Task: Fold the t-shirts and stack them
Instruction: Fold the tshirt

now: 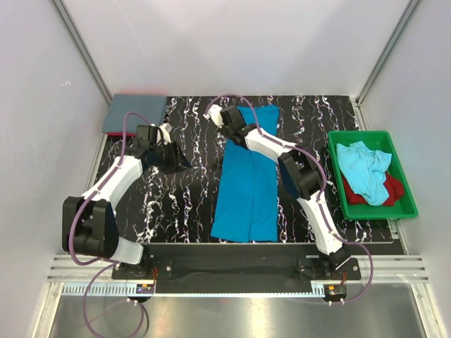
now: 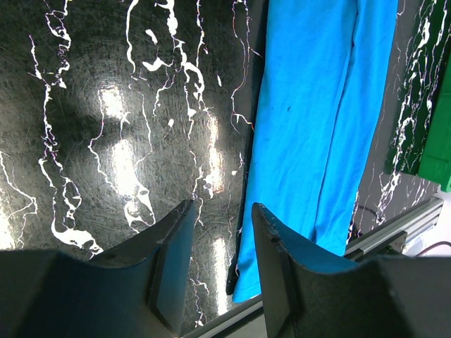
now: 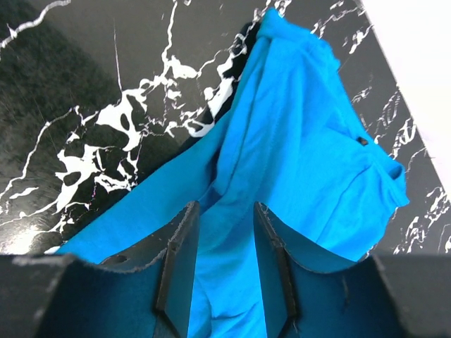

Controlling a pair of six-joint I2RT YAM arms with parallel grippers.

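Right gripper (image 3: 224,208) is hanging with jaws apart over the far end of the turquoise t-shirt (image 1: 246,193), which is lying between the arms as a long strip, probably awaiting a crosswise fold; left gripper (image 2: 223,208) is hovering open and empty beside it

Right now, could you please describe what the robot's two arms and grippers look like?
Both the left arm and right arm have white shells and black joints, each trailing a purple cable. The left gripper and right gripper have two dark, flat, tapering fingers. I see no markings.
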